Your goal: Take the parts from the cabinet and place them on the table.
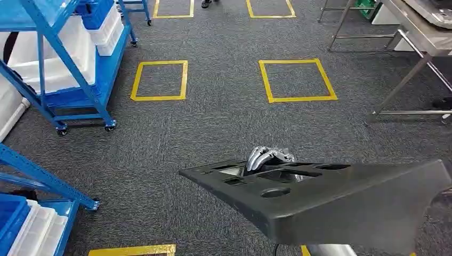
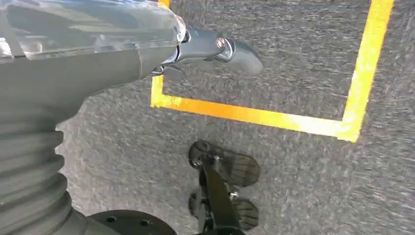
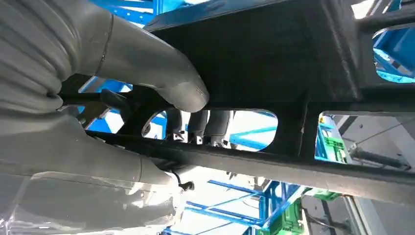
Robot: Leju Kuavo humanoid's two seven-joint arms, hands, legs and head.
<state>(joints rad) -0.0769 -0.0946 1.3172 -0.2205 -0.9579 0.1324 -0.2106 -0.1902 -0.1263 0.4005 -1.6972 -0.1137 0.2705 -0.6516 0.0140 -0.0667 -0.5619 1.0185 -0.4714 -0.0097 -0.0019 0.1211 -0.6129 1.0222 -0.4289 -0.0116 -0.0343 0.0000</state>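
Firmly clasped in the right robot hand (image 1: 268,158), a large black plastic part (image 1: 341,200) is carried above the grey carpeted floor (image 1: 224,122), tilted so that its pierced face slopes up toward the camera in the head view. In the right wrist view the thick grey thumb (image 3: 161,73) presses on one side of a rib of the part, while the darker fingers (image 3: 198,125) reach through an oblong opening and curl around the bar on the other side, so the right robot hand grasps the part by the edge of that cut-out. Silver fingers show over the part's far edge in the head view.

In the left wrist view the left robot hand (image 2: 215,49) hangs over the carpet, one dark finger extended with nothing in it; whether the rest of that hand is spread or curled cannot be told.

Yellow tape squares (image 1: 297,80) are marked on the floor ahead. Blue wheeled shelving racks (image 1: 69,69) holding white and blue bins (image 1: 50,58) stand at the left, and the legs of a metal-framed table (image 1: 410,69) rise at the upper right corner of the head view, well apart from the part. No readable writing, brand or label appears on the part, the bins or the racks.
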